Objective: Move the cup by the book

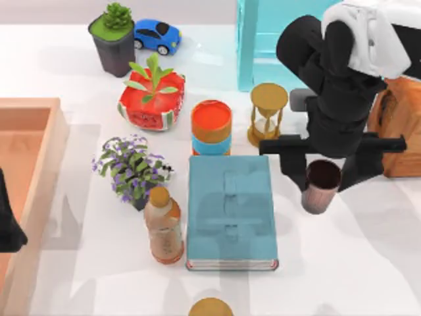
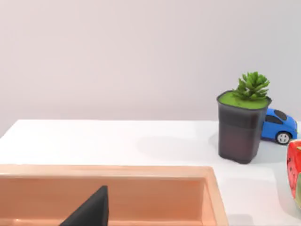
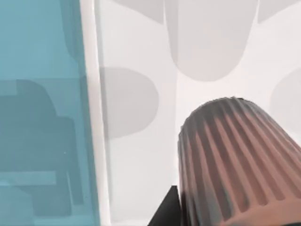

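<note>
The cup, a ribbed copper-brown tumbler with a dark inside, is held a little above the table just right of the book, a narrow strip of table between them. My right gripper comes down from above and is shut on the cup, one dark finger on each side. In the right wrist view the cup looms close, with the light-blue book and its white page edge beside it. My left arm is parked at the table's left edge over the wooden tray.
Behind the book stand an hourglass and an orange-topped cylinder. A bottle and purple flowers are on its left. A wooden tray lies far left, a wooden box far right, a teal box at the back.
</note>
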You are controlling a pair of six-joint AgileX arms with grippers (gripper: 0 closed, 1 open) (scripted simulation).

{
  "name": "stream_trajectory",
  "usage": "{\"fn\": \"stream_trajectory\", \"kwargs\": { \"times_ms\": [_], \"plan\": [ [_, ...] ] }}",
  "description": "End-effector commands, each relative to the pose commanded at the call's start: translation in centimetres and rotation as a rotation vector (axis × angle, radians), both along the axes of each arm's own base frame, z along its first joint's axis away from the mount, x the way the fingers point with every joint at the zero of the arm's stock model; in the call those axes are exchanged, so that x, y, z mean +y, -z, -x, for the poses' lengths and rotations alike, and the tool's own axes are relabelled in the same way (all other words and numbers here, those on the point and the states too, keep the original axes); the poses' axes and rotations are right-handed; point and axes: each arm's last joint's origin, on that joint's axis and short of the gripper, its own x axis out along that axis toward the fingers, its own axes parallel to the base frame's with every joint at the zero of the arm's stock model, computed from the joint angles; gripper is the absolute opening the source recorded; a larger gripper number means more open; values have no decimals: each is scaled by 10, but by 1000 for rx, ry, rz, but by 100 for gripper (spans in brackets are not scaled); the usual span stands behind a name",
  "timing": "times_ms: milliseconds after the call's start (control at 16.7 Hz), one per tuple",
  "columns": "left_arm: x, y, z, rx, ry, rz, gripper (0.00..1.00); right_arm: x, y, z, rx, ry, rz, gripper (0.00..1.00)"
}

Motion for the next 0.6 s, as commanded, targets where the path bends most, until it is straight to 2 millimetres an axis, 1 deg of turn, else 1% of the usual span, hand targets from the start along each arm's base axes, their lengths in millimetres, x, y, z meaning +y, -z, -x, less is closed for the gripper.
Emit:
{"fn": "stream_trajectory", "kwargs": {
  "times_ms": [600],
  "plan": [
    [0,0,0,0,0,0,100,0,0,0,0,0,0,75]
  ]
}}
